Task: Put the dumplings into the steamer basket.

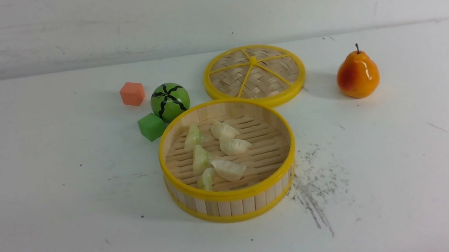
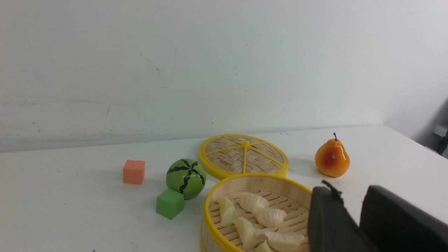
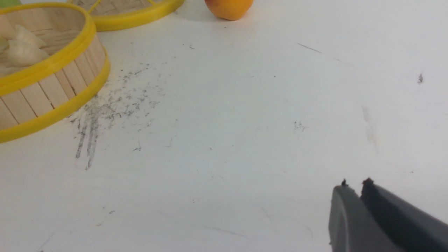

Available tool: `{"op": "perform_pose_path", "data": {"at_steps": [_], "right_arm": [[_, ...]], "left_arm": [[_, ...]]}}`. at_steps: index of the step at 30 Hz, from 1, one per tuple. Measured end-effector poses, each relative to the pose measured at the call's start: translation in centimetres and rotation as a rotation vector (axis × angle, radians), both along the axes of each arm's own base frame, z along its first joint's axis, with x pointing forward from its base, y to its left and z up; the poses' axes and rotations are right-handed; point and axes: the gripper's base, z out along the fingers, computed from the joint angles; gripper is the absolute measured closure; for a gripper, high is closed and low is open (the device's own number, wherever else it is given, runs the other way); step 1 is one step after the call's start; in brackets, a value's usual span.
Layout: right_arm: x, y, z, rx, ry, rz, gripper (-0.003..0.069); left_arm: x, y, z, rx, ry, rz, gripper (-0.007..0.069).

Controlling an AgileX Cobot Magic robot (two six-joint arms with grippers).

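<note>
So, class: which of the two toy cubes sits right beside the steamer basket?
The green cube, by the steamer basket wall below the toy watermelon. The orange cube lies farther back, apart.

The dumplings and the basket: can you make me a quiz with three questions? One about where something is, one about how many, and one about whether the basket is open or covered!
1. Where is the pear?
A. In the steamer basket
B. On top of the woven lid
C. On the table, to the right of the lid

2. How many dumplings are in the basket?
A. Four
B. Six
C. Eight

3. How is the basket right now?
A. Covered by its lid
B. Uncovered, with the lid lying flat on the table behind it
C. Tipped on its side

Answers:
1. C, because the pear stands alone on the white table, apart from the lid.
2. B, because three green and three white ones lie on the slatted floor.
3. B, because you can see straight into the upright basket, and the lid lies behind it.
</note>
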Motion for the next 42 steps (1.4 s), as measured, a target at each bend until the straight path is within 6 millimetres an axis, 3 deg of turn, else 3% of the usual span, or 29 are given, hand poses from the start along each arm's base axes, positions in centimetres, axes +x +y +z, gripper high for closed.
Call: {"op": "perform_pose_path", "data": {"at_steps": [16,17,18,20,26,28,37,42], "right_arm": [[0.0,0.0,0.0,0.000,0.000,0.000,0.0573],[0.0,0.0,0.0,0.000,0.000,0.000,0.0572],[0.0,0.0,0.0,0.000,0.000,0.000,0.0569],[0.0,0.0,0.0,0.000,0.000,0.000,0.0568],[0.0,0.0,0.0,0.000,0.001,0.000,0.0566],[0.0,0.0,0.0,0.000,0.001,0.000,0.0566],[0.0,0.0,0.0,0.000,0.000,-0.002,0.0554],[0.0,0.0,0.0,0.000,0.000,-0.003,0.0553]], "left_arm": [[0.0,0.0,-0.8,0.000,-0.003,-0.005,0.0461],[-0.2,0.0,-1.3,0.001,0.000,-0.006,0.0461],[-0.7,0.3,-3.3,0.004,0.004,-0.008,0.0459],[-1.1,0.5,-4.2,0.002,0.001,-0.008,0.0459],[-1.9,1.2,-12.9,0.032,0.095,0.039,0.0454],[-1.6,1.3,-14.6,0.006,0.135,0.087,0.0450],[-1.4,2.3,-14.8,-0.115,0.156,0.287,0.0442],[-1.6,2.5,-16.5,-0.092,0.339,0.323,0.0440]]}}
